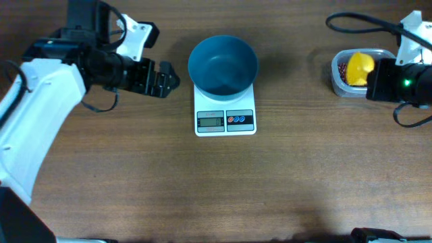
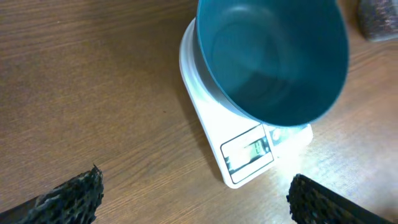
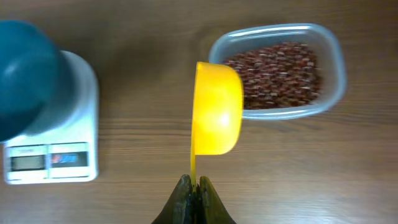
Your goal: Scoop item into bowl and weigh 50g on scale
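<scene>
The blue bowl (image 1: 223, 64) stands empty on the white scale (image 1: 225, 120) at the table's middle; both show in the left wrist view, the bowl (image 2: 273, 59) and the scale (image 2: 245, 158). My left gripper (image 1: 169, 77) is open and empty, just left of the bowl, its fingertips (image 2: 193, 196) apart over bare wood. My right gripper (image 3: 194, 193) is shut on the handle of a yellow scoop (image 3: 216, 115), held above the clear tub (image 3: 336, 62) of reddish-brown beans (image 3: 280, 74). From overhead the scoop (image 1: 360, 67) covers most of the beans (image 1: 343, 69).
The clear tub (image 1: 339, 86) sits at the far right of the wooden table. A black cable (image 1: 358, 23) loops behind it. The scale's display (image 1: 210, 121) and buttons face the front edge.
</scene>
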{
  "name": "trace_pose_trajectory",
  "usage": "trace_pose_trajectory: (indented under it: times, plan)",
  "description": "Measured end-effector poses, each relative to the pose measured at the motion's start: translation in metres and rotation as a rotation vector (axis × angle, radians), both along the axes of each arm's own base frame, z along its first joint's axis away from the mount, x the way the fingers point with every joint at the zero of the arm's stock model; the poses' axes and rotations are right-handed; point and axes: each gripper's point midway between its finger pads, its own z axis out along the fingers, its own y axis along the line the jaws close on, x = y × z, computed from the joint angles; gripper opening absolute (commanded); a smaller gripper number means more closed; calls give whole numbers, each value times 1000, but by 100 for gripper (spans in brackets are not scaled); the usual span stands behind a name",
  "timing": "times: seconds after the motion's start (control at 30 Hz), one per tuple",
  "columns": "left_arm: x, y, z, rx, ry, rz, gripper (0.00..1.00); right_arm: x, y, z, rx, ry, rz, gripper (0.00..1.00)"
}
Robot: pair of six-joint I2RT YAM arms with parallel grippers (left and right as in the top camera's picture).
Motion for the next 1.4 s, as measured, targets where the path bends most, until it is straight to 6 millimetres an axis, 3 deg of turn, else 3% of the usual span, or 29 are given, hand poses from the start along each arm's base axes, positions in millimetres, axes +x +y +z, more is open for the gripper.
trace_pose_trajectory:
  times: [0.23,0.43,0.67,0.83,1.0,1.13,1.4]
  plan:
    - [-16,-10,1,-72,57,-46,99,6,-8,23,-54,-53,-12,4]
    - [-60,-10,4,-66,171,-152,99,6,-10,23,-64,-51,-15,4]
    - [-100,22,77,198,57,-331,99,9,-10,26,-67,-66,-14,4]
    - [-90,34,121,320,-129,-376,99,9,-11,26,-68,-67,-13,4]
    - [-94,27,125,296,-155,-431,99,9,-11,26,-68,-69,-13,4]
    - [-117,18,122,264,-146,-590,99,10,-11,27,-68,-74,-13,4]
    - [-118,18,122,282,-173,-642,99,10,-11,27,-70,-74,-11,4]
